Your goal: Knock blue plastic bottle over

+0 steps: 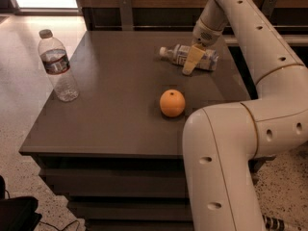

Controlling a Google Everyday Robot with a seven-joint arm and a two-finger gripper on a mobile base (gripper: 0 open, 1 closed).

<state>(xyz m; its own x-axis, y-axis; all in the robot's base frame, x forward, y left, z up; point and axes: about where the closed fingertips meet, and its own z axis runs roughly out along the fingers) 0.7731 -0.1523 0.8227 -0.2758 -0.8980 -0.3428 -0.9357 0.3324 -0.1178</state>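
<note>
The blue plastic bottle lies on its side on the far right part of the dark table, white cap pointing left. My gripper hangs from the white arm right over the bottle's middle, its tan fingers pointing down in front of the label and touching or nearly touching it. The bottle's middle is partly hidden behind the fingers.
A ribbed clear bottle with grey cap and dark label stands upright near the table's left edge. An orange sits near the table's middle. My arm's large white links fill the right side. A dark wall runs behind the table.
</note>
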